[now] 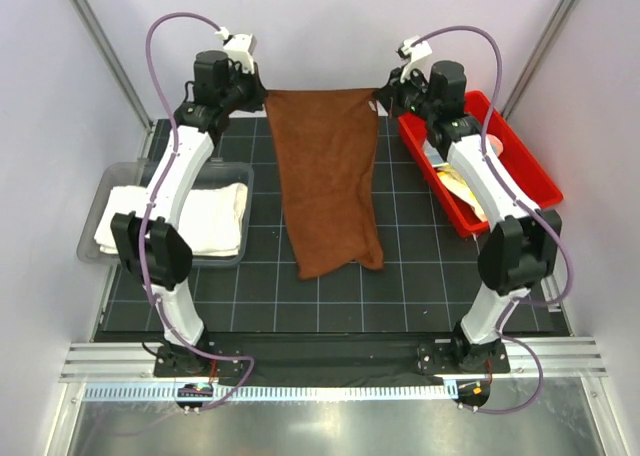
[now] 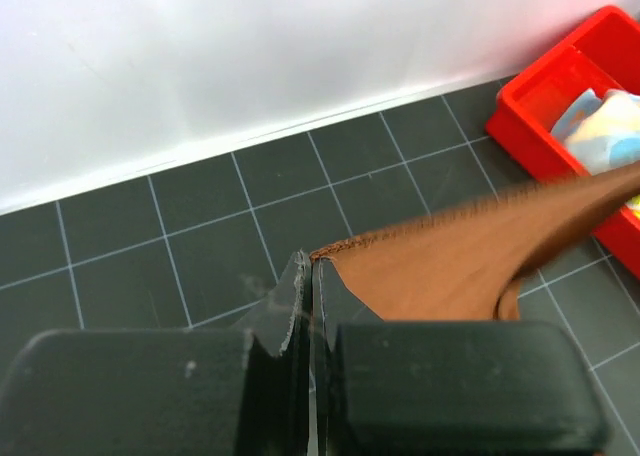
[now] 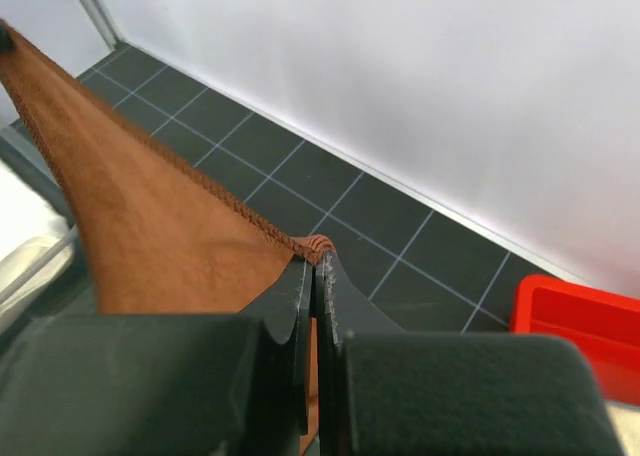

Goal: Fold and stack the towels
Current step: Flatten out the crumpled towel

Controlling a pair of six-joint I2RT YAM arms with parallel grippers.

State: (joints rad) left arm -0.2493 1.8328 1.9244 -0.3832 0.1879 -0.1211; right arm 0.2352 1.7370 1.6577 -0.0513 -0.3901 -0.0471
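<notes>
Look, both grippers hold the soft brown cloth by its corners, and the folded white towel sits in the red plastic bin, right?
Nearly. The folded white towel sits in the clear plastic tray, not the red plastic bin; the top view shows it. The soft brown cloth part is right.

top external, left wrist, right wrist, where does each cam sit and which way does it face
Top external: above and behind the bases, looking down on the table; both arms show, left gripper and right gripper holding the brown towel.
Left wrist: on the left arm, facing the back wall and red bin; its shut fingers show.
Right wrist: on the right arm, facing the back wall; its shut fingers show.
Shared: both wrist views see the towel's hem and the red bin.
</notes>
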